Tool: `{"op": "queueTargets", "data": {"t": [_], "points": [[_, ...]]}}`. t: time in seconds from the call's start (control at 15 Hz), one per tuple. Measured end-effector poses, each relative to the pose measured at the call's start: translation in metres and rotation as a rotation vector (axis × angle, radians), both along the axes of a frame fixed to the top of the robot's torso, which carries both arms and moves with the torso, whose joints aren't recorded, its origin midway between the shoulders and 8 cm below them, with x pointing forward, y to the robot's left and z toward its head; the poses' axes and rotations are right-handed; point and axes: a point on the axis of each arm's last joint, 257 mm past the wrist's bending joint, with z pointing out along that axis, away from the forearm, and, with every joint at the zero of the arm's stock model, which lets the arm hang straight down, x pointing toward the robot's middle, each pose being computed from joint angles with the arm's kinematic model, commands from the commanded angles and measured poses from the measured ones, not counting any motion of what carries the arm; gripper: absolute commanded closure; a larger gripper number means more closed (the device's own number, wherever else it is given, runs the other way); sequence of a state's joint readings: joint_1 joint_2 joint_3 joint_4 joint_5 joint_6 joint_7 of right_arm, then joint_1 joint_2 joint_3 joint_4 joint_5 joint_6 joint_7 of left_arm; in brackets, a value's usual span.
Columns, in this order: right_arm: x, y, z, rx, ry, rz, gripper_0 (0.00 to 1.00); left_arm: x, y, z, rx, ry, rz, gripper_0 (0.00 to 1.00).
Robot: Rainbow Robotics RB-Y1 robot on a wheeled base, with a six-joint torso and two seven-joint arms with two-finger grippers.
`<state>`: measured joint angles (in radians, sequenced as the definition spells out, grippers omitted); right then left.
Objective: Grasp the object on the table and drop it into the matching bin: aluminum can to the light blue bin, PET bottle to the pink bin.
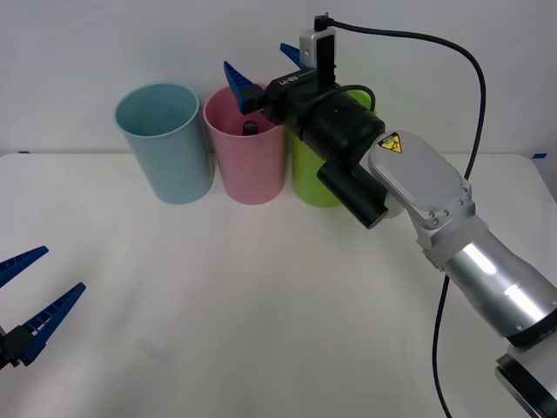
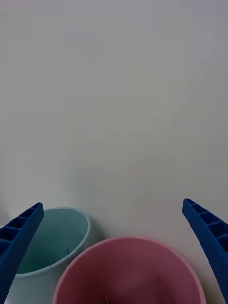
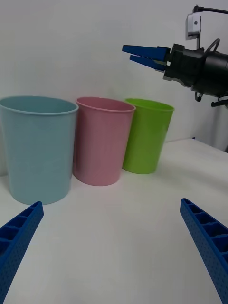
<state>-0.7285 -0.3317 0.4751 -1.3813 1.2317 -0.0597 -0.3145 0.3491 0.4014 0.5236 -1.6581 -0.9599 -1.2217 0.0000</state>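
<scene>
right gripper [image 1: 271, 68] hung above the pink bin [image 1: 252, 174], jaws wide and empty. bottle [image 1: 249, 127] lay inside that bin, directly below the jaws (only a dark bit showed). left gripper [image 1: 35, 300] parked low, jaws wide, well apart.

Three bins: light blue bin [image 1: 165, 144], pink bin [image 1: 246, 157], lime green bin [image 3: 146, 135]. Possibly one bottle [image 1: 249, 127] inside pink.
</scene>
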Motion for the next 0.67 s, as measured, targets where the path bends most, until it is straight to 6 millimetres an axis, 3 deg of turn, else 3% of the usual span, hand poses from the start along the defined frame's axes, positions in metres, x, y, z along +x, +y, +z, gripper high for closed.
{"op": "queueTargets", "data": {"t": [0.4, 0.67], "points": [[-0.058, -0.035, -0.026, -0.052, -0.008, 0.07, 0.0, 0.0, 0.0, 0.0, 0.0, 0.0, 0.0, 0.0], [-0.099, -0.063, -0.054, -0.095, 0.011, 0.083, 0.0, 0.0, 0.0, 0.0, 0.0, 0.0, 0.0, 0.0]]}}
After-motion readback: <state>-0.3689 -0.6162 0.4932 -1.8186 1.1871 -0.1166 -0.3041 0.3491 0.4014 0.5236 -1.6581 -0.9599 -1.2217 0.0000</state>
